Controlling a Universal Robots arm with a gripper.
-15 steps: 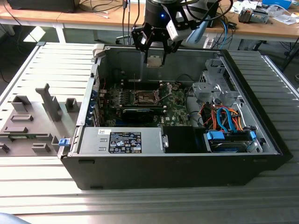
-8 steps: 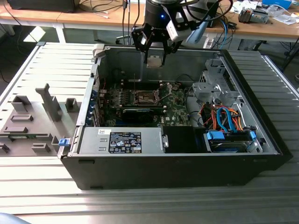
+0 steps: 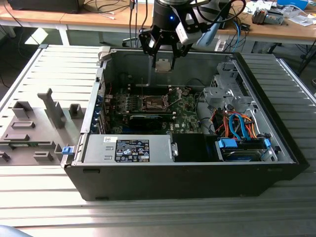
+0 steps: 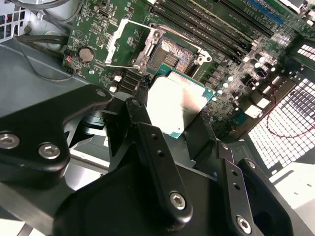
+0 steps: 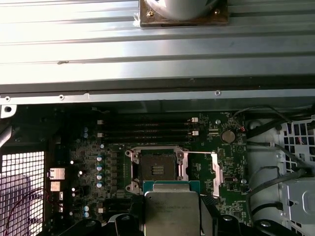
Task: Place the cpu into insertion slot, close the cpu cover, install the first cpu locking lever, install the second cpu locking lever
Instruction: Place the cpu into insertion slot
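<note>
My gripper (image 3: pixel 163 55) hangs above the motherboard in the open computer case (image 3: pixel 187 182), shut on the cpu (image 3: pixel 163 64). In both wrist views the cpu (image 4: pixel 178 104) (image 5: pixel 172 209) shows as a silvery square chip with a green rim, pinched between the black fingers (image 4: pixel 136 114). The insertion slot (image 5: pixel 156 169) (image 4: pixel 172 53) lies uncovered on the green motherboard, its dark contact field ringed by a metal frame. Well below the cpu in the exterior view sits the same insertion slot (image 3: pixel 151 103). The cpu cover (image 4: pixel 124 43) (image 5: pixel 215 169) stands swung open beside the socket.
Long narrow memory slots (image 5: pixel 147 126) run beside the socket, and a coin battery (image 5: pixel 228 136) sits near the cover. A power supply (image 3: pixel 129 148) and a drive cage with coloured cables (image 3: pixel 237 126) line the case front. Grey fixtures (image 3: pixel 34 126) stand at the exterior view's left.
</note>
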